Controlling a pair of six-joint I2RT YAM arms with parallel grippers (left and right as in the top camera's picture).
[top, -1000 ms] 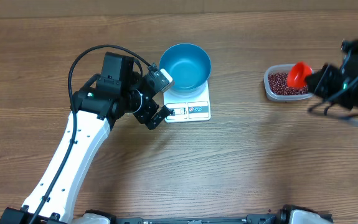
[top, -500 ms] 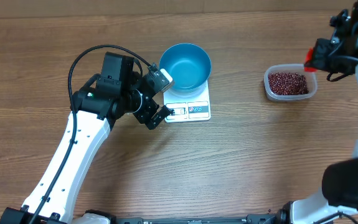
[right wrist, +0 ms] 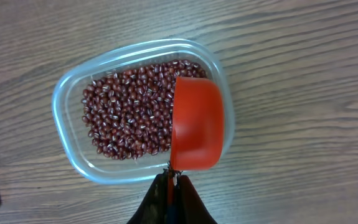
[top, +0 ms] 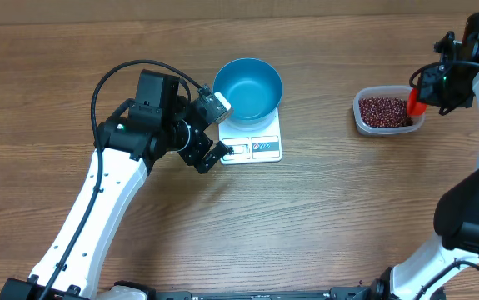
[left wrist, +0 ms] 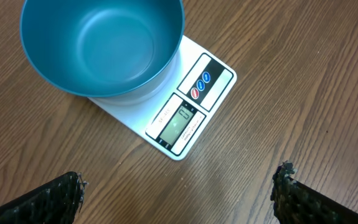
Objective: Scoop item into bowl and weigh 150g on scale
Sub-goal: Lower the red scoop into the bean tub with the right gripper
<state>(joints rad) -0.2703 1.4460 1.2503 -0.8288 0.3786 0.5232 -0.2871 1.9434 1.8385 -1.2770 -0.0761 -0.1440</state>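
Observation:
The empty blue bowl (top: 248, 87) (left wrist: 101, 43) stands on the white scale (top: 264, 148) (left wrist: 211, 76). My left gripper (top: 219, 131) (left wrist: 179, 183) hangs open just left of the scale, over bare wood, with nothing between its fingers. At the far right the item, a heap of dark red beans (top: 384, 109) (right wrist: 129, 112), lies in a clear tub (top: 358, 112) (right wrist: 63, 124). My right gripper (top: 429, 90) (right wrist: 174, 178) is shut on the handle of a red scoop (top: 415, 102) (right wrist: 195, 124). The scoop's cup sits over the tub's right end, above the beans.
The scale's display (left wrist: 180, 121) and its round buttons (left wrist: 200, 86) face my left gripper. A black cable (top: 131, 71) loops above the left arm. The table's far edge runs along the top of the overhead view.
The right arm came down, lowering the scoop to the tub's right end. The left arm has not moved.

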